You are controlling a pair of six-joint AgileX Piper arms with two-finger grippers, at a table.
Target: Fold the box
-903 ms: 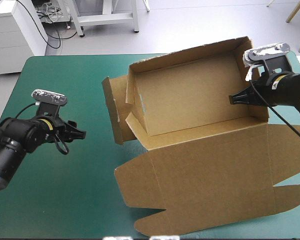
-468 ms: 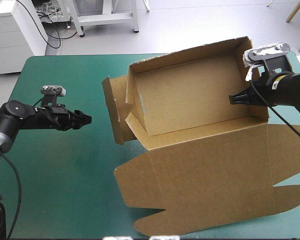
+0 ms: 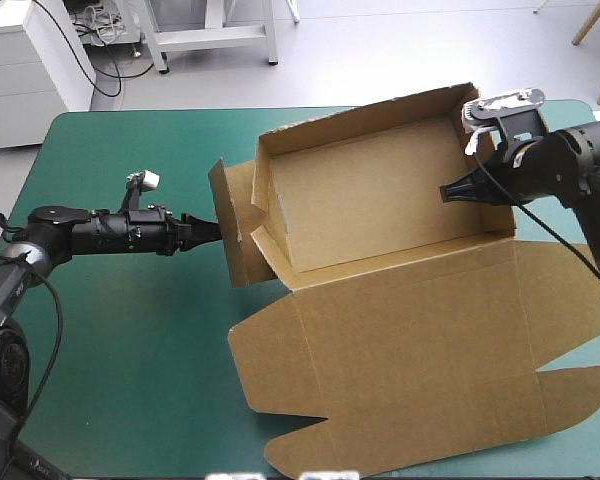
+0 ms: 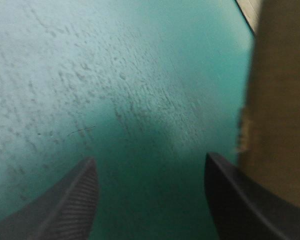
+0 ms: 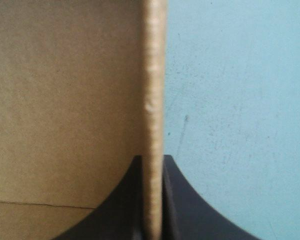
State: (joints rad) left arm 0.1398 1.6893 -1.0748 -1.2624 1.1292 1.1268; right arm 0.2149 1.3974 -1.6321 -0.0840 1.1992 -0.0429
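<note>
The brown box (image 3: 380, 205) stands right of the table's middle as an open tray, with its lid (image 3: 420, 360) lying flat toward the front edge. A loose side flap (image 3: 234, 235) sticks up at its left end. My left gripper (image 3: 208, 232) reaches in low from the left, its tips at that flap. In the left wrist view the gripper (image 4: 150, 160) is open, with the flap (image 4: 277, 100) just beside one finger. My right gripper (image 3: 448, 192) is shut on the box's right wall. Seen edge-on, that wall (image 5: 155, 75) runs between the fingers of the right gripper (image 5: 152, 162).
Bare teal-green cover (image 3: 130, 330) spreads left and front left of the box. The lid's rounded tabs (image 3: 570, 390) reach close to the table's front and right edges.
My left arm has stretched out to the right, bringing its gripper up to the side flap. The right gripper and the box have shifted a little to the left.
</note>
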